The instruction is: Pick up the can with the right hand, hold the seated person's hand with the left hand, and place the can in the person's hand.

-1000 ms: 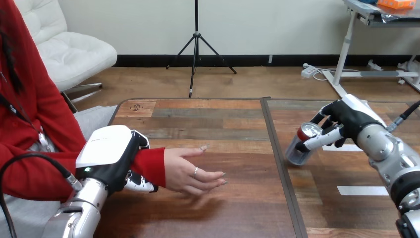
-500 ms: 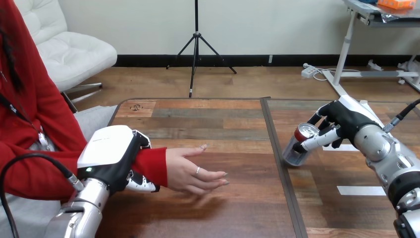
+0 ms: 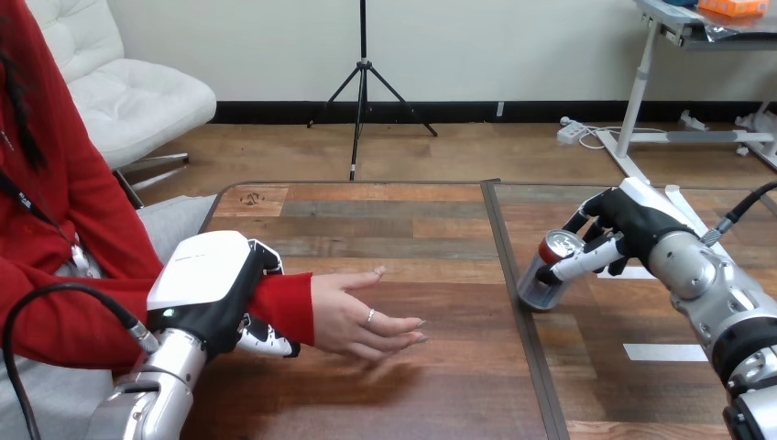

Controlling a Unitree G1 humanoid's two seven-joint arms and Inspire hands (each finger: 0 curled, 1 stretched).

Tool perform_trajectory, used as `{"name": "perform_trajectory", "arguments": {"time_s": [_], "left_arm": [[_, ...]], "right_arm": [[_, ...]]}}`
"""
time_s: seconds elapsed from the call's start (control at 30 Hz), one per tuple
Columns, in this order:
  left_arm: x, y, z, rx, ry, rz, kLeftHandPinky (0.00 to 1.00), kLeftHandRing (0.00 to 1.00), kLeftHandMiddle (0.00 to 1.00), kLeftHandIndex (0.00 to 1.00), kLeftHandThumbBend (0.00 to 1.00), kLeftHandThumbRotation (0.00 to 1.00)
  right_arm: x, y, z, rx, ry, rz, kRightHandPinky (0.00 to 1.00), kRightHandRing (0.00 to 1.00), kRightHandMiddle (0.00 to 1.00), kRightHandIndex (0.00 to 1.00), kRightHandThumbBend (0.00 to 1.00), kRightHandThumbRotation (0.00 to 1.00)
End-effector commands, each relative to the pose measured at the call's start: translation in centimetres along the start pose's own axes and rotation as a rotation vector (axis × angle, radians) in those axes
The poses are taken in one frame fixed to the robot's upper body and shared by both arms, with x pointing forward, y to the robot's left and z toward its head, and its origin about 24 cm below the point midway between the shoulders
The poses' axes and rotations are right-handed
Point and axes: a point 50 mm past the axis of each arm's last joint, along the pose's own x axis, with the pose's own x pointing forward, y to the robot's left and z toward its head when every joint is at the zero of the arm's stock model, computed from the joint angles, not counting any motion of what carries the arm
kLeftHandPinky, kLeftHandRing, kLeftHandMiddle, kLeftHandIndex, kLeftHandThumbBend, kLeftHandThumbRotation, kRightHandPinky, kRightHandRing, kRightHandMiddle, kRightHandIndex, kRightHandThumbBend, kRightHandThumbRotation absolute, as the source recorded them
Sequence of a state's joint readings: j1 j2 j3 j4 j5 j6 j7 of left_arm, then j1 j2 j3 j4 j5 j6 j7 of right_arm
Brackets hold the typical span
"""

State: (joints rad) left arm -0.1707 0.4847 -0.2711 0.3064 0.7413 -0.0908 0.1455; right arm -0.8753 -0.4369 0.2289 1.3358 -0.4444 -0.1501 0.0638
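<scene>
- The wooden table (image 3: 385, 229) bears everything.
- The can (image 3: 550, 275) tilts at the table's right, with the right robot hand (image 3: 632, 225) curled round it.
- The step looks like carrying; next, move the can left to the person's hand (image 3: 357, 316), which lies open.
- The left robot hand (image 3: 211, 284) clasps the person's wrist (image 3: 279, 307).

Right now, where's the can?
In the head view's right half, the can is tilted in the right hand, just right of the table seam, apart from the person's hand.

The left hand (image 3: 206, 284) largely covers the person's wrist (image 3: 289, 307); the right hand's fingers (image 3: 582, 264) hide part of the can (image 3: 538, 290).
</scene>
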Motion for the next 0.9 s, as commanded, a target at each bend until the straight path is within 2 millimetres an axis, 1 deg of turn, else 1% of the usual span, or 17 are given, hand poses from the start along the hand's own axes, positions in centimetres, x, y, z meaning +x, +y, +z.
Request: {"name": "perform_trajectory", "arguments": {"time_s": [0.0,0.47,0.87], "left_arm": [[4.7,11.5,7.4,-0.050,-0.307,0.461,0.19,0.25,0.31,0.31,0.86,0.00],[5.0,12.4,8.5,-0.083,-0.334,0.498,0.18,0.24,0.30,0.30,0.83,0.00],[5.3,13.1,9.4,-0.114,-0.357,0.525,0.19,0.25,0.31,0.30,0.78,0.00]], "right_arm": [[-0.2,-7.1,9.7,-0.017,-0.304,-0.232,0.35,0.38,0.43,0.46,0.74,0.00],[-0.3,-7.2,10.5,-0.017,-0.328,-0.238,0.35,0.37,0.42,0.46,0.73,0.00],[-0.5,-7.6,11.3,0.020,-0.383,-0.242,0.33,0.37,0.42,0.45,0.72,0.00]]}}
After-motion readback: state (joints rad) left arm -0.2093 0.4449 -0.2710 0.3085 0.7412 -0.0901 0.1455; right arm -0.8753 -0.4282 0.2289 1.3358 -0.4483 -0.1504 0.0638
